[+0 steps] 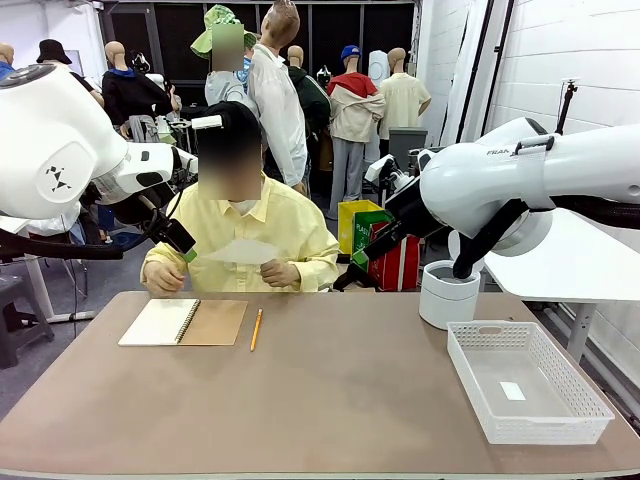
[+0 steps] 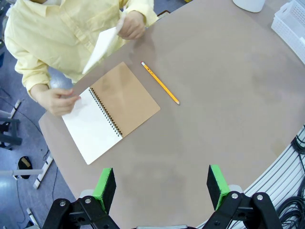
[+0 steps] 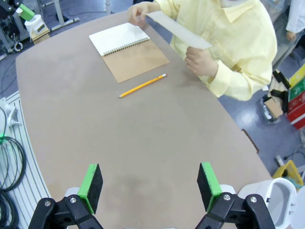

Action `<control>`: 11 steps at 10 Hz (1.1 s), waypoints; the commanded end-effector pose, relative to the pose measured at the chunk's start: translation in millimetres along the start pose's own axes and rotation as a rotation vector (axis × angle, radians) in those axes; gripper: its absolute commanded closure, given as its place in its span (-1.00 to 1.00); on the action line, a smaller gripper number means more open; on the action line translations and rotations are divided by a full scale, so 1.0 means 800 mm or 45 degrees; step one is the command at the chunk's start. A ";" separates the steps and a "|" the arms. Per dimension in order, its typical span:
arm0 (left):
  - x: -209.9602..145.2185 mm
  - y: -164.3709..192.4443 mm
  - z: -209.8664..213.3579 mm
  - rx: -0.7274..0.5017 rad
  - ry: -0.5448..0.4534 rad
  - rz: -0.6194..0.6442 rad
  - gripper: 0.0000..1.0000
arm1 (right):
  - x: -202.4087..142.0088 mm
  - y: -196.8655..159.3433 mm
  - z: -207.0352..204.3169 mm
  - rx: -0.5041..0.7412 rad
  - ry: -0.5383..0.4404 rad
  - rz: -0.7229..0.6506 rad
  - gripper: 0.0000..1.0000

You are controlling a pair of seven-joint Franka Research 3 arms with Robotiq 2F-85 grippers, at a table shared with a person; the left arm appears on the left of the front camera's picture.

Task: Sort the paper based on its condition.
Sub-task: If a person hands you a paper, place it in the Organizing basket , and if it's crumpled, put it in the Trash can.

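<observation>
Currently left gripper and right gripper both gape empty above table, person's hand holds paper sheet.

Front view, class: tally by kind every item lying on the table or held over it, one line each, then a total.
Loose thin white paper sheet: 1
Open spiral notebook with brown card cover: 1
Yellow pencil: 1
White plastic mesh basket: 1
White round tub: 1
Total: 5
</observation>
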State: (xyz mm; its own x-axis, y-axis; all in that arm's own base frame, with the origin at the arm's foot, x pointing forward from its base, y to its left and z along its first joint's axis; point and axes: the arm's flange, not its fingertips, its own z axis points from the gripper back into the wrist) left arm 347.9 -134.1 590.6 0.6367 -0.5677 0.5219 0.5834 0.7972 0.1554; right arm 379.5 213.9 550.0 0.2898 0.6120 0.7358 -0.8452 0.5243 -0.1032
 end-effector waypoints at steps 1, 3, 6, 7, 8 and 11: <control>0.000 0.001 0.001 0.002 0.001 0.007 -1.00 | 0.000 0.001 0.000 0.000 0.001 -0.015 -1.00; 0.000 0.001 0.001 0.002 0.001 0.007 -1.00 | 0.006 -0.004 0.002 -0.038 -0.007 -0.127 -1.00; 0.000 0.001 0.001 0.002 0.001 0.007 -1.00 | 0.006 -0.022 0.005 -0.005 0.003 -0.445 -1.00; 0.000 0.001 0.001 0.002 0.001 0.007 -1.00 | 0.001 -0.027 0.005 0.012 0.015 -0.583 -1.00; 0.000 0.001 0.001 0.002 0.001 0.007 -1.00 | -0.011 -0.035 0.002 0.058 0.030 -0.731 -1.00; 0.000 0.001 0.001 0.002 0.001 0.007 -1.00 | -0.045 -0.052 -0.019 0.216 0.056 -0.945 -1.00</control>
State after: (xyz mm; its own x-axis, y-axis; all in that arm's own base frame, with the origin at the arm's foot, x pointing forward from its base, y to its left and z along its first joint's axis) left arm 348.0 -134.0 590.7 0.6368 -0.5675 0.5219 0.5832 0.7973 0.1554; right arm 402.5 180.9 523.9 0.7971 0.1940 0.5718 -0.5049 0.7336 0.4549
